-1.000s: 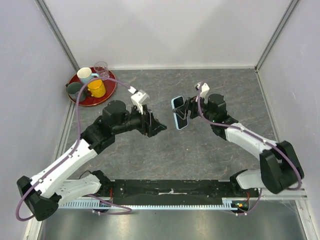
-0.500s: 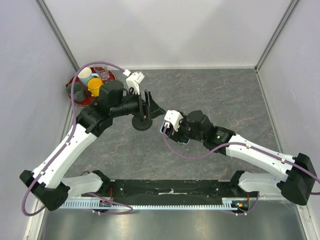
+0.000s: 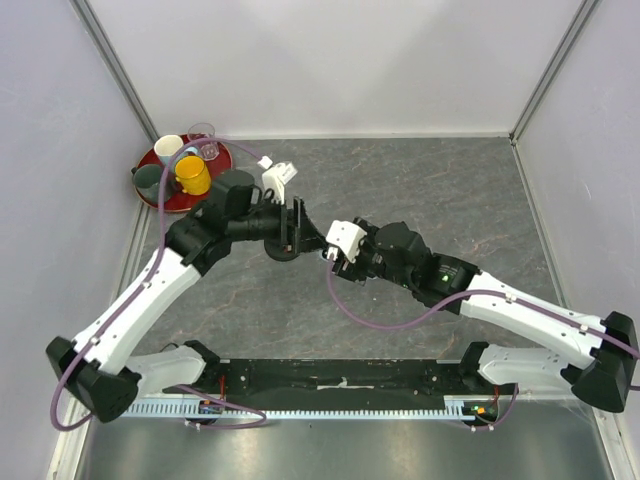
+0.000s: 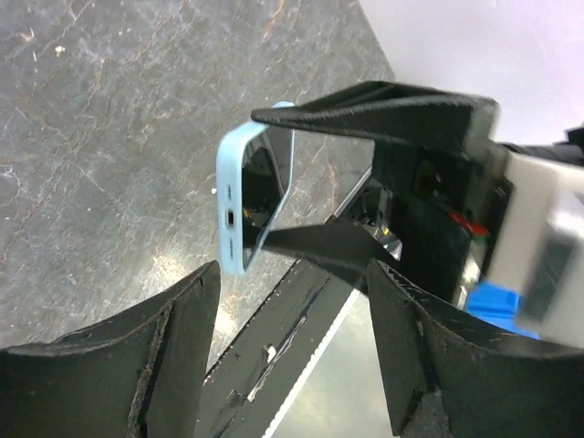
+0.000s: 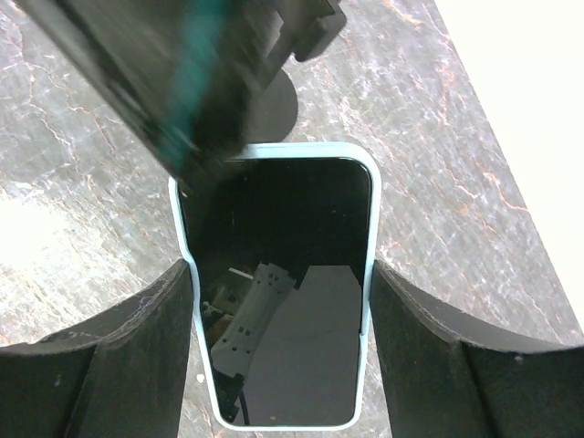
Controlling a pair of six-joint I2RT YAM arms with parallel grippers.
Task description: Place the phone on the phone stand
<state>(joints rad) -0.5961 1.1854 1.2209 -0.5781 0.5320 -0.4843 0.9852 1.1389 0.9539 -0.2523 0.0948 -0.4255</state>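
Right fingers (image 5: 109, 365) clamp the long edges of the phone (image 5: 278, 301), holding it clear of the worktop (image 3: 450, 190) with its top end near the phone stand (image 5: 276, 114), while the left fingers (image 4: 155, 365) stand open and empty, facing the phone's lower end.

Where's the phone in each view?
Left wrist: phone upper centre, edge-on, clamped in the right jaws.
Right wrist: phone fills the centre, screen facing the camera, between the right jaws.
Top external: not discernible; hidden beneath the right arm at mid-table.
Shared landmark: grey marbled table, visible in all three views.
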